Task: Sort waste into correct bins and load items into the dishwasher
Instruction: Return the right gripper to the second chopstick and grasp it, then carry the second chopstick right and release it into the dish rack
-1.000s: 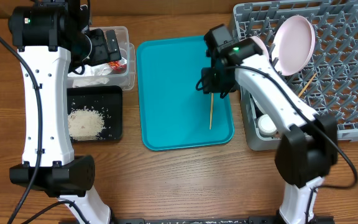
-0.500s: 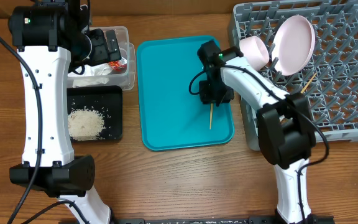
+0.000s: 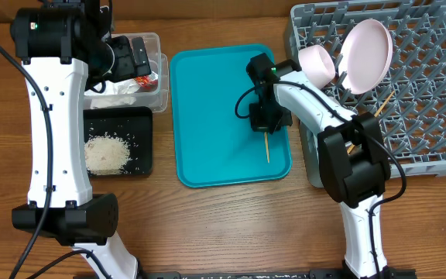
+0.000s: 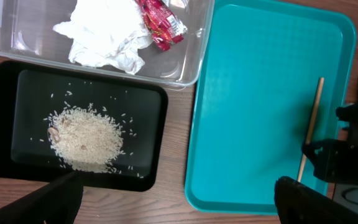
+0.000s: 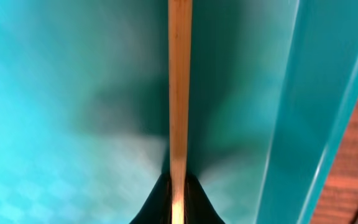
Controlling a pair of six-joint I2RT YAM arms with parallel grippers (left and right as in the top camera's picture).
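My right gripper [image 3: 265, 118] is low over the teal tray [image 3: 207, 116] and shut on the middle of a thin wooden chopstick [image 3: 267, 147]. The right wrist view shows the chopstick [image 5: 179, 74] pinched between the fingertips [image 5: 179, 202]. My left gripper [image 3: 126, 58] hangs open and empty over the clear tub [image 3: 159, 87]. The tub holds the white napkin [image 4: 104, 37] and the red wrapper [image 4: 160, 22]. The rice [image 4: 82, 137] lies in the black tray [image 4: 5, 81]. The grey rack [image 3: 432, 116] holds the pink plate [image 3: 366, 50], a pinkish bowl [image 3: 316, 63] and the other chopstick [image 3: 383, 105]. The cup and the grey-white bowl are hidden.
The teal tray lies between the tub and the rack, with the held chopstick near its right rim [image 5: 316, 93]. The right arm reaches across the rack's left edge. Bare wooden table [image 3: 223, 225] lies in front of the trays.
The right gripper has moved down onto the chopstick on the teal tray, and the chopstick has shifted slightly right. The left arm has not moved.
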